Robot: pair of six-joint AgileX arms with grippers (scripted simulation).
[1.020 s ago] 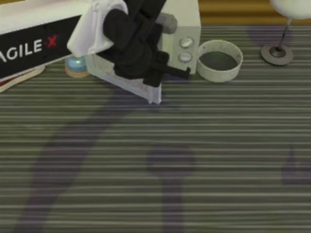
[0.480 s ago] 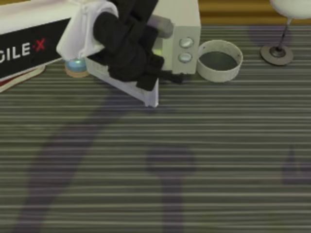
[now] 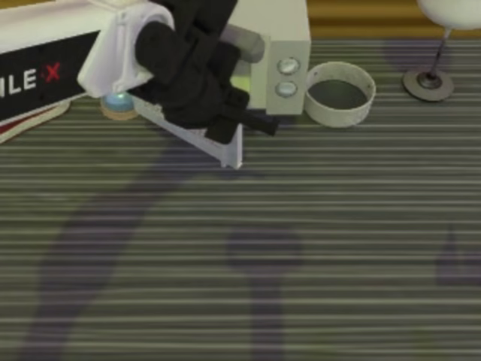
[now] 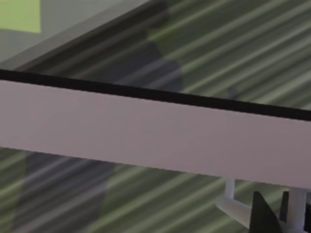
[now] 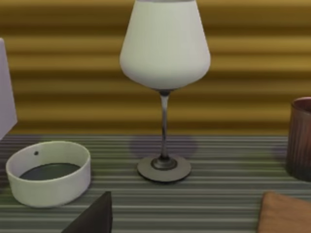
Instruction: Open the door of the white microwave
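Off-white mesh-windowed door [image 3: 197, 136] of the boxy white microwave [image 3: 279, 34] stands ajar, left gripper [image 3: 248, 120] at its handle edge, grip state unclear.

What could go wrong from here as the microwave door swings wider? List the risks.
1. The door is only partly open, its free edge angled out over the table; the left claw sits near that edge, so it may slip off the handle as the angle changes.
2. A small blue-topped object stands by the hinge side; the wider swing could knock it.
3. A pull might drag the white microwave forward across the table.
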